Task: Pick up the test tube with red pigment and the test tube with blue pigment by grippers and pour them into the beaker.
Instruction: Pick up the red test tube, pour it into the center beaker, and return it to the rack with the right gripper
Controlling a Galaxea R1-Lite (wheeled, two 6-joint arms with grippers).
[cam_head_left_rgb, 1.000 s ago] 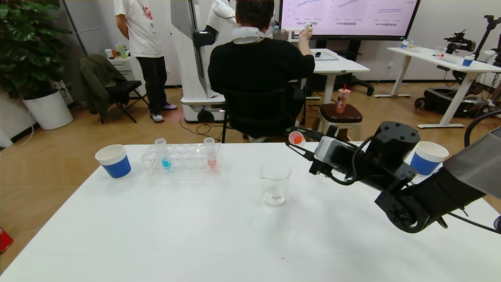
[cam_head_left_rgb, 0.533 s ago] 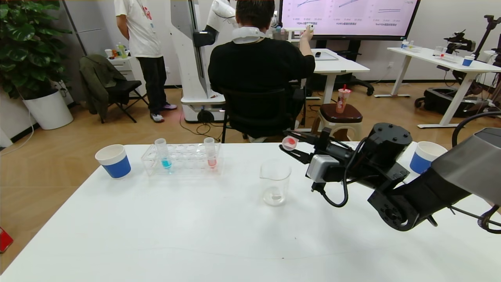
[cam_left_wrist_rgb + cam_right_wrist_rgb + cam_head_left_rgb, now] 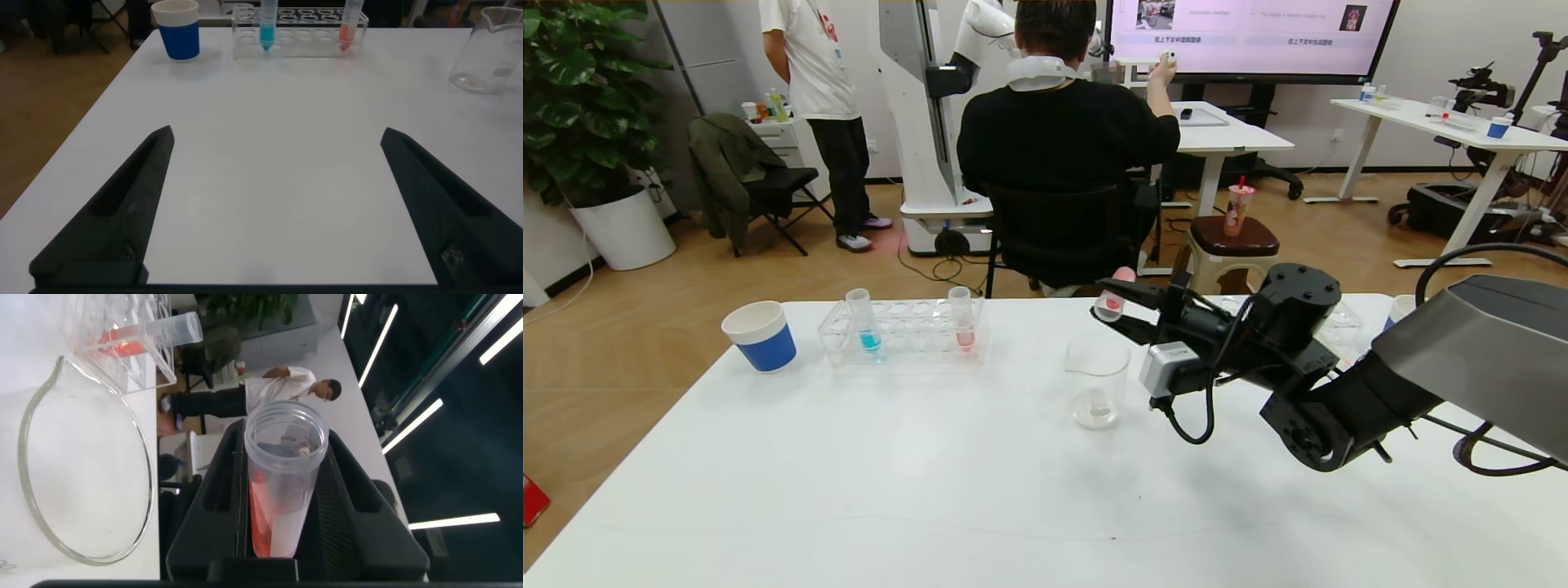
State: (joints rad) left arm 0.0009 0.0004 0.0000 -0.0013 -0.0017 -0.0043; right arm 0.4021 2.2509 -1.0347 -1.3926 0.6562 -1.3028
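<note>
My right gripper (image 3: 1104,302) is shut on the test tube with red pigment (image 3: 1112,307) and holds it nearly level. The tube's open mouth is just above the far rim of the clear beaker (image 3: 1098,380). In the right wrist view the tube (image 3: 282,482) sits between the black fingers, orange-red liquid lying along its wall, beside the beaker rim (image 3: 145,469). The test tube with blue pigment (image 3: 867,325) stands in the clear rack (image 3: 903,335). My left gripper (image 3: 276,132) is open and empty, low over the near table, well short of the rack (image 3: 298,20) and beaker (image 3: 490,49).
A paler pinkish-red tube (image 3: 964,324) stands at the rack's right end. A blue-and-white paper cup (image 3: 760,335) is left of the rack; another (image 3: 1398,309) is partly hidden behind my right arm. A seated person (image 3: 1062,155) is beyond the far table edge.
My right gripper has moved left and slightly down with the red tube, bringing the tube's mouth from right of the beaker to just above its far rim. Rack and beaker have not moved.
</note>
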